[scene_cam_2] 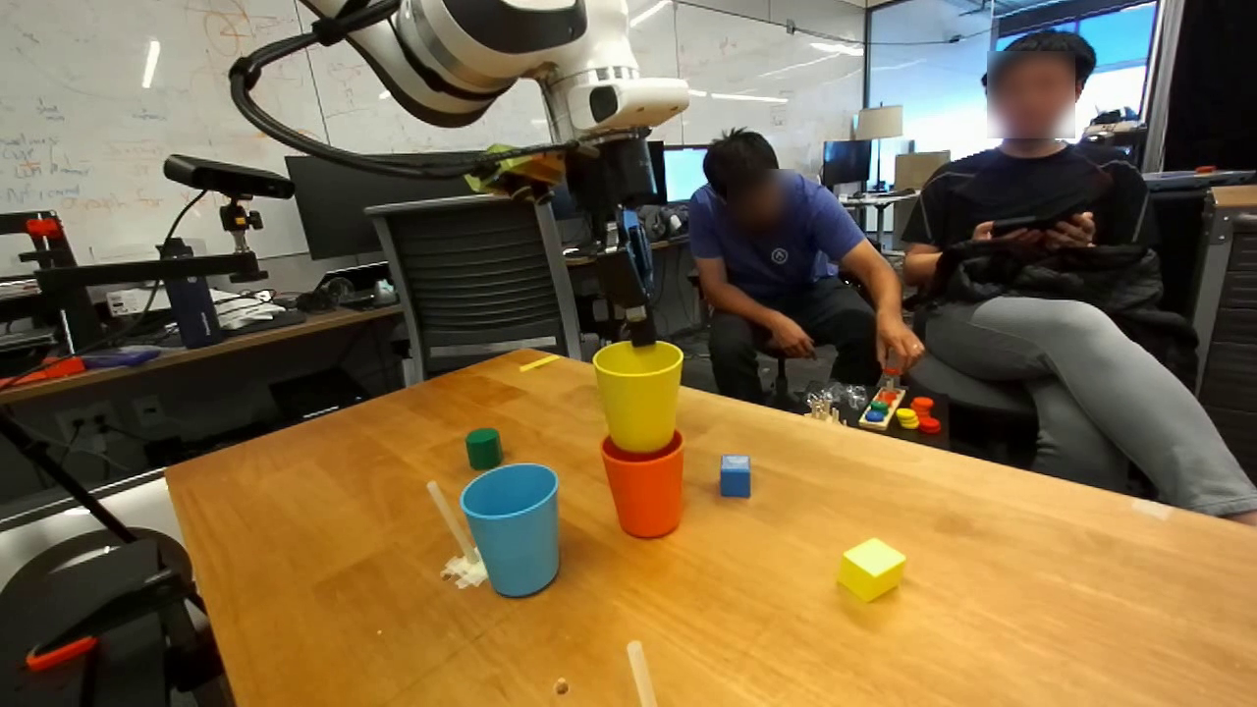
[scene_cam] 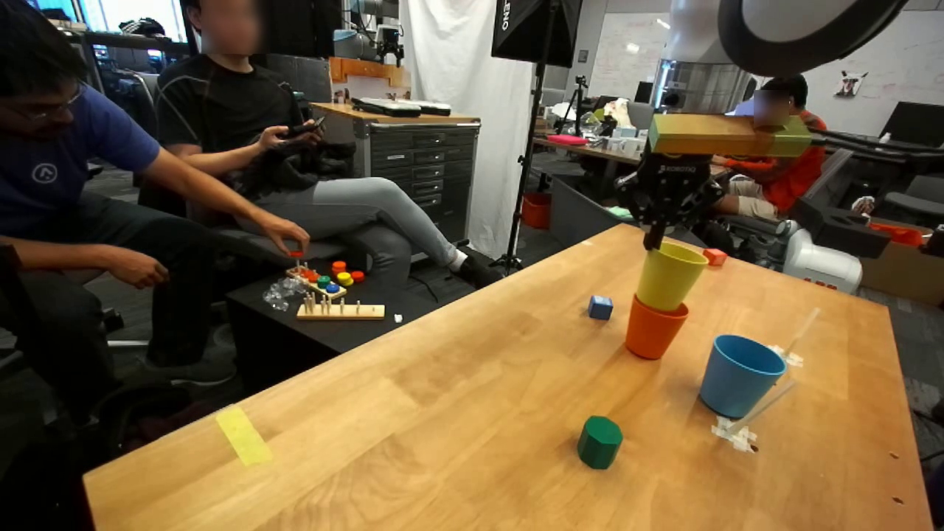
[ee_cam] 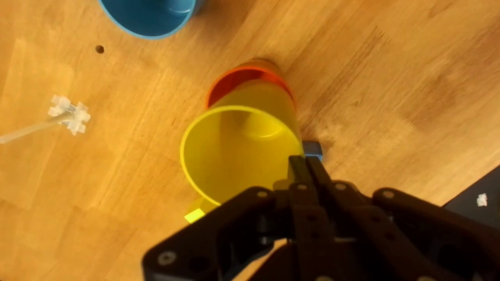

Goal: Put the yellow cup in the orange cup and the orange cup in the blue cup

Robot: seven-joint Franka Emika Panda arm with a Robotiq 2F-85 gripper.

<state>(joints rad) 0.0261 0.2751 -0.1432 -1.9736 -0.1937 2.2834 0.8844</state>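
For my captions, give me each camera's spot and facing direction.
In an exterior view: higher than the table, looking across it, green block in front; arm and pincer at right.
In an exterior view: also raised, looking across, yellow block near, green block farther; arm and pincer upper middle.
Wrist view: on the arm, looking down into yellow cup; pincer at bottom.
Both exterior views share blue cup and orange cup.

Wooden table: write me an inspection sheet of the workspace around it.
Surface: wooden table with small holes and a yellow strip.
Job's things: yellow cup at the mouth of the orange cup, not fully nested; blue cup upright, apart.
Clutter: green block, blue block, yellow block, orange block; taped-down pale rods.
End effector: shut on the yellow cup's rim.
Cables: black cables loop along the arm.
Surroundings: two people seated nearby, another person in the background.
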